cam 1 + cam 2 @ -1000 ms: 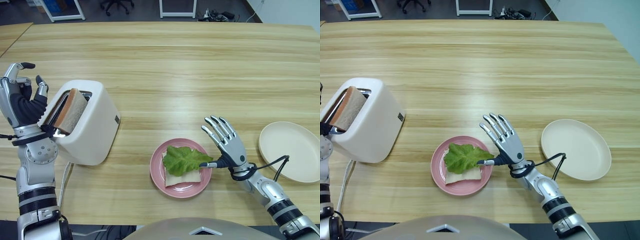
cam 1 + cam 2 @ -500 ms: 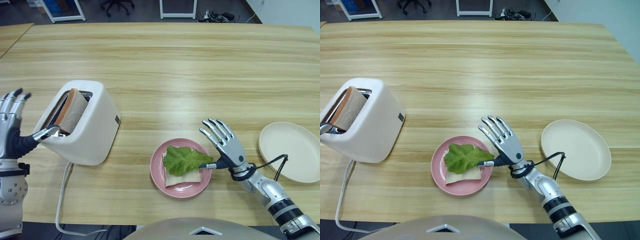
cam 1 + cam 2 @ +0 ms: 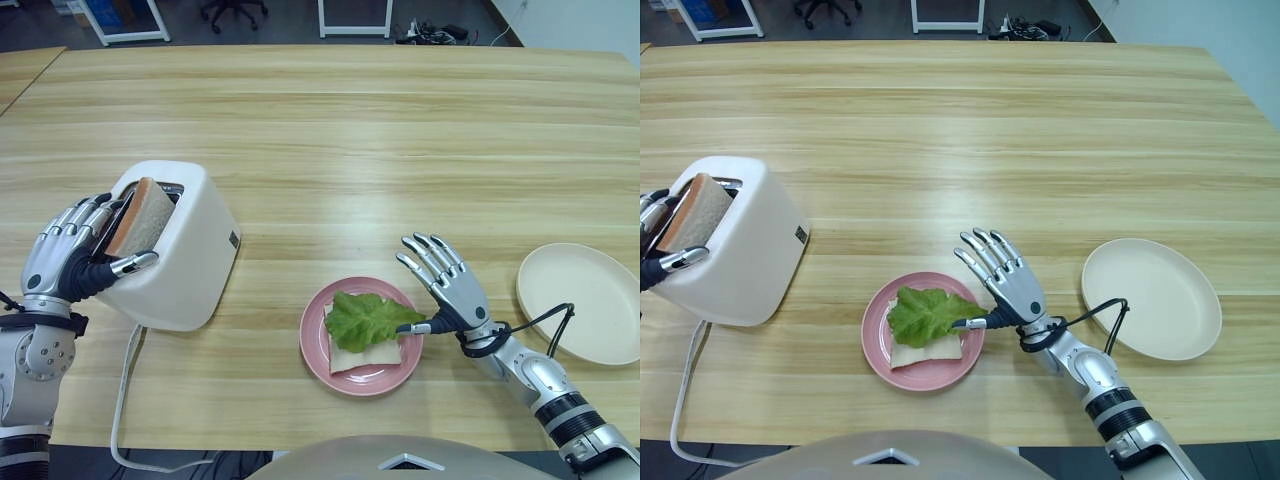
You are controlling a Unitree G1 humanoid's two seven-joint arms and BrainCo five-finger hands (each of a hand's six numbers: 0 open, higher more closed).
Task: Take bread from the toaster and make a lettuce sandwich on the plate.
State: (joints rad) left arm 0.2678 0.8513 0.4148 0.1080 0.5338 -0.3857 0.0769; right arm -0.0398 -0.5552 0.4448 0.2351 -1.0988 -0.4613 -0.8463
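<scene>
While the left hand [image 3: 75, 258], fingers apart, cups the toaster [image 3: 185, 265] near the table's left edge, the bread [image 3: 140, 215] stands in its slot; a skewed pinch could jam it or tip the toaster. The right hand [image 3: 455, 295] rests open beside the plate [image 3: 310, 345] holding lettuce [image 3: 365, 318].

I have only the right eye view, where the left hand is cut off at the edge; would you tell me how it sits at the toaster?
Observer: The left hand is at the toaster's left side, palm toward it, holding nothing.
Operator: Thank you. Are its fingers on the bread?
Observer: The fingers lie loosely along the slot's left rim beside the bread, not closed on it.
Operator: And the cord?
Observer: The cord runs down just right of the left forearm, apart from it.
</scene>
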